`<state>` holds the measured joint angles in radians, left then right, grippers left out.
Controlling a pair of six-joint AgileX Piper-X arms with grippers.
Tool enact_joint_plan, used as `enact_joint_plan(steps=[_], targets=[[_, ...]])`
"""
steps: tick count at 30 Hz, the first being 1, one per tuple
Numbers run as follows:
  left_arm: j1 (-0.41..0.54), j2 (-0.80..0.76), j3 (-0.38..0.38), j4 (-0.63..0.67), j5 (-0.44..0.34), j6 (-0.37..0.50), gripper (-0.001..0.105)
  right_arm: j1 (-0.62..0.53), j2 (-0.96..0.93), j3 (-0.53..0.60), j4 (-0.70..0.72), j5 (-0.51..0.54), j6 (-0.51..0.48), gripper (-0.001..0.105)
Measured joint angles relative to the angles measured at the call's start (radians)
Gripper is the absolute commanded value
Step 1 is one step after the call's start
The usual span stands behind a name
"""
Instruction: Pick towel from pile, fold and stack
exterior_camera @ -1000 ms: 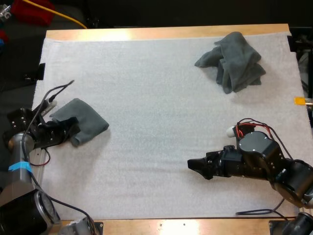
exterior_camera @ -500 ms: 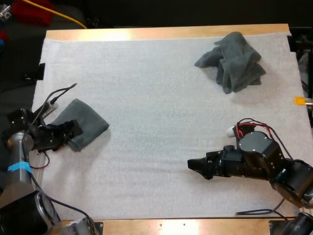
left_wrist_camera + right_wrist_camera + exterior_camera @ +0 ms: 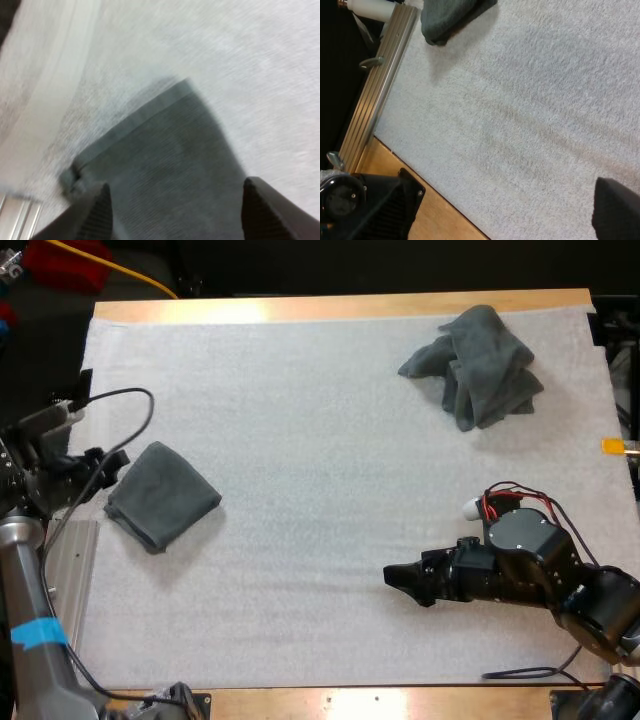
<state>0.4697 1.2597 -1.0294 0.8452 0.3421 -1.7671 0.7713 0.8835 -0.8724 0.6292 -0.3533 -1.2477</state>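
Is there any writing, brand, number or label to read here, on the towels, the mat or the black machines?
None: no word, number or logo can be read.
The folded towel, the crumpled towel and the white mat are plain, and the right gripper shows no lettering.
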Motion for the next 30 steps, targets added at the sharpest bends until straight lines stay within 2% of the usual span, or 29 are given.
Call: enact_joint_plan(steps=[10,17,19,22,26,30], targets=[[-0.188,-0.074,-0.032,0.112,0.000,0.105,0.055,0.000,0.000,0.000,-0.006,0.000,0.000,0.073],[-0.325,-0.181,-0.032,0.167,-0.003,0.113,0.055,0.000,0.000,0.000,-0.036,0.000,0.000,0.073],[-0.353,-0.225,-0.032,0.181,-0.028,0.113,0.055,0.000,0.000,0.000,-0.036,0.005,0.000,0.073],[-0.385,-0.291,-0.032,0.205,-0.085,0.113,0.055,0.000,0.000,0.000,-0.036,0.045,0.000,0.073],[-0.401,-0.362,-0.032,0.227,-0.101,0.113,0.055,0.000,0.000,0.000,-0.019,0.146,-0.003,0.073],[-0.400,-0.407,-0.032,0.267,-0.105,0.113,0.055,-0.018,0.000,0.001,0.054,0.253,-0.077,0.073]])
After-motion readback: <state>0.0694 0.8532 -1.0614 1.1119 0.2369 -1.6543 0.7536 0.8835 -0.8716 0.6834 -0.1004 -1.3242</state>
